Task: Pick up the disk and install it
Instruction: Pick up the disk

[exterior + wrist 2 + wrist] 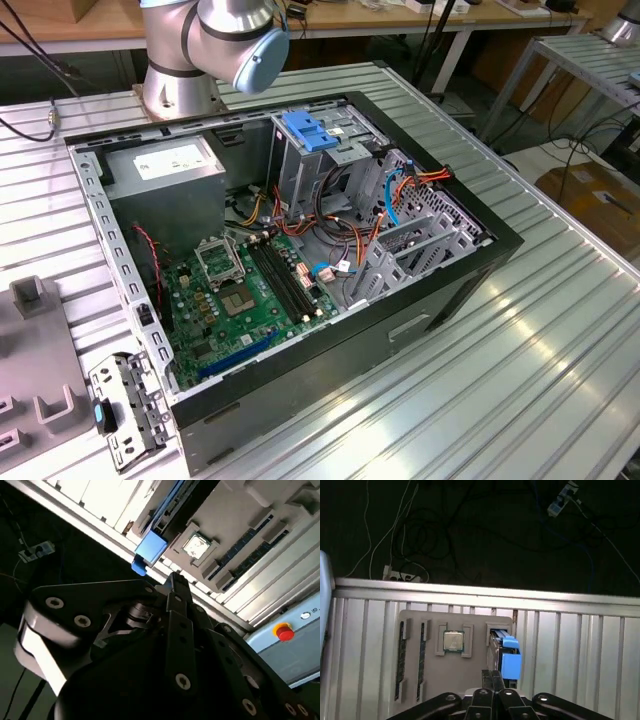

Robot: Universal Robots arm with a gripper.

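Gripper (492, 674): your jaws are closed together, gripping nothing, just beside the disk (509, 660) | Disk: stands on edge in a slot of the grey holder tray (470, 672) on the worktop (570, 655), blue edge exposed, likely for a clean pinch | Computer case (450, 290): open, drive cage (320, 160) reachable

Exterior view is looking obliquely down into the open computer case (300, 250) from close range. Both wrist views are peering past the gripper (492, 672) at one shared grey parts tray (455, 672).
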